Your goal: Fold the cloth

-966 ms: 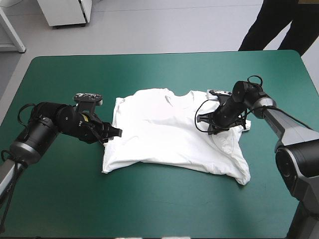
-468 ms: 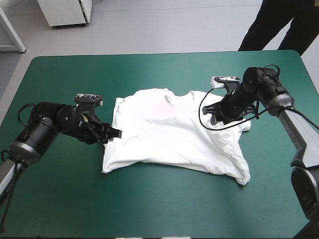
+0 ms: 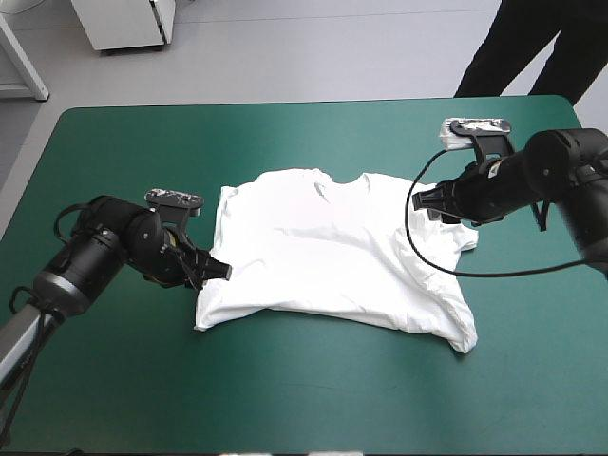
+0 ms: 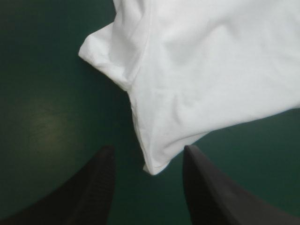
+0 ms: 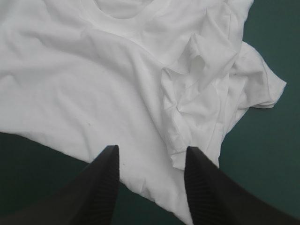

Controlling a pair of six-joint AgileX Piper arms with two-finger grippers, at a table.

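The left pincer [image 4: 148, 154], wide and empty like the right pincer [image 5: 151, 154], should close low on the T-shirt [image 3: 323, 247] corner [image 4: 152, 165] between its fingers.

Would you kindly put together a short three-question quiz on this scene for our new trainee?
1. Fill in: the left gripper and the right gripper both have their fingers standing ____.
2. The T-shirt's bunched sleeve lies nearest: A the left gripper; B the right gripper; C equally far from both.
3. True or false: the T-shirt is held up in the air by both grippers.

Key: 1 apart; 2 B; 3 false, it lies spread on the table.
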